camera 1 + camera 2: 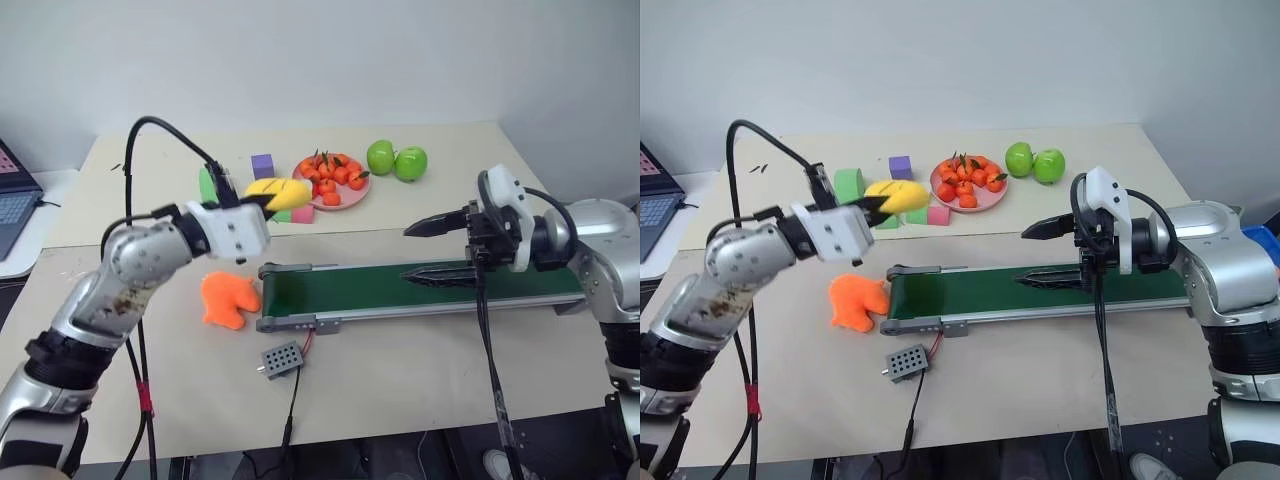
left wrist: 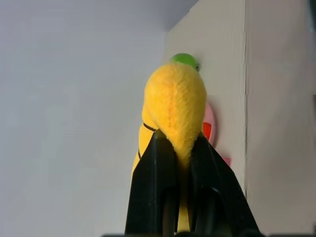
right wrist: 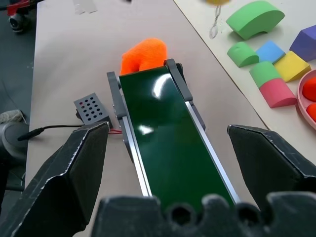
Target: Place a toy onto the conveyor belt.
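Here the beige desk (image 1: 420, 380) carries everything, and along its middle runs the conveyor belt (image 1: 400, 287), a long dark-green strip in a grey frame, its surface bare. A wire leads from the frame's near side to a small grey control box (image 1: 281, 358) lying just in front of it on the desk. Above the belt's right half hangs the right claw (image 1: 432, 250), its two black fingers spread wide, one over the other, with nothing between them. To the left, raised above the desk and beyond the belt's left end, the left claw (image 1: 262, 200) is clamped tight on the toy (image 1: 278, 192), a rounded yellow plush that sticks out past the fingertips and hangs in the air, apart from the belt. An orange plush toy (image 1: 230, 299) lies on the desk touching the belt's left end. Behind the belt sit a pink plate of small orange fruit (image 1: 333, 180), two green apples (image 1: 396, 160) side by side, and a few coloured foam blocks (image 3: 269, 64).
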You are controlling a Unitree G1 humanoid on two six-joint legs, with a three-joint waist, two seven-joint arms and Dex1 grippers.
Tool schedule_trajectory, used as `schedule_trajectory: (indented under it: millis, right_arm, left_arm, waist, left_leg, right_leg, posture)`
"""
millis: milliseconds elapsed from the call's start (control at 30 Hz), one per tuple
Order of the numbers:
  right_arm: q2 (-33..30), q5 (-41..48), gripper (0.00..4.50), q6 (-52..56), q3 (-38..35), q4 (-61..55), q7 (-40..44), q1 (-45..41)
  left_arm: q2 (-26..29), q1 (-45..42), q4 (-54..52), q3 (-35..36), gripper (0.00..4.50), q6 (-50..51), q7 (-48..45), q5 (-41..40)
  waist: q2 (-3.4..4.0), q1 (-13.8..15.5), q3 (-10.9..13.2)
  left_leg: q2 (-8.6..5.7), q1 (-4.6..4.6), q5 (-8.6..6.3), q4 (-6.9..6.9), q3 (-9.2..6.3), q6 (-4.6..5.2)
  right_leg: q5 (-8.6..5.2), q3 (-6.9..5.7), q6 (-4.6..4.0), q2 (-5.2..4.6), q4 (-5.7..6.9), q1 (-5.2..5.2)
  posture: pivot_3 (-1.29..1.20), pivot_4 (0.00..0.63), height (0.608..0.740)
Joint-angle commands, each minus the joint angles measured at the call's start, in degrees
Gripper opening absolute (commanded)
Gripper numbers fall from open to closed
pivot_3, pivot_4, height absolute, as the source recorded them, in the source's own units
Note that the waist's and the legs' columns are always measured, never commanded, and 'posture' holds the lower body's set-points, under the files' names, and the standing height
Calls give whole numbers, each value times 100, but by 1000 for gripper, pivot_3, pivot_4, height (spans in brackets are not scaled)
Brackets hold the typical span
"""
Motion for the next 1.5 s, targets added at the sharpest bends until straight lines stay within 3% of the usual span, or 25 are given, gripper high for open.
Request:
schedule_trajectory:
  millis: [33,233,600,867,1233,1267,1500]
  right_arm:
    - [-36,109,4500,-15,-269,-225,-105,58]
    - [-23,94,4500,-56,-312,-256,-230,98]
    - [-79,134,4500,26,-436,-402,-368,223]
    - [-201,217,4500,194,-664,-709,-521,540]
    - [-290,281,4500,210,-718,-792,-646,661]
    - [-287,283,4500,206,-713,-789,-657,658]
    - [-304,281,4500,180,-699,-774,-675,644]
  left_arm:
    - [-25,507,12,257,13,-1271,991,1299]
    - [-183,939,433,365,13,-2139,1857,2280]
    - [-557,571,1385,-49,13,-2885,1911,2716]
    - [-869,183,1918,-390,13,-3318,1694,2587]
    - [-750,163,2174,-555,13,-3820,1023,2094]
    - [-751,163,2207,-557,799,-3789,958,2086]
    - [-754,34,2463,-499,3361,-3784,791,2099]
  waist:
    - [0,4,0]
    - [0,68,1]
    - [2,108,-1]
    - [3,107,-2]
    - [4,101,-2]
    - [4,101,-2]
    - [4,102,-2]
  left_leg:
    - [0,-5,-1,1,1,1]
    - [0,-4,0,13,1,2]
    - [0,2,1,23,2,4]
    - [-5,1,-2,32,3,9]
    - [-3,1,-3,55,3,11]
    - [-3,1,-3,56,4,11]
    - [-2,2,-3,63,4,11]
  right_leg:
    - [1,-2,1,0,-2,-3]
    - [4,-3,7,-2,3,2]
    - [14,-3,10,-2,7,11]
    - [17,-6,14,-5,5,16]
    - [21,-6,20,-5,8,24]
    - [22,-6,20,-5,8,24]
    - [24,-6,21,-4,10,25]
  posture:
    - [0,150,740]
    - [0,150,740]
    - [0,150,740]
    - [0,150,740]
    - [0,150,740]
    - [0,150,740]
    - [0,150,740]
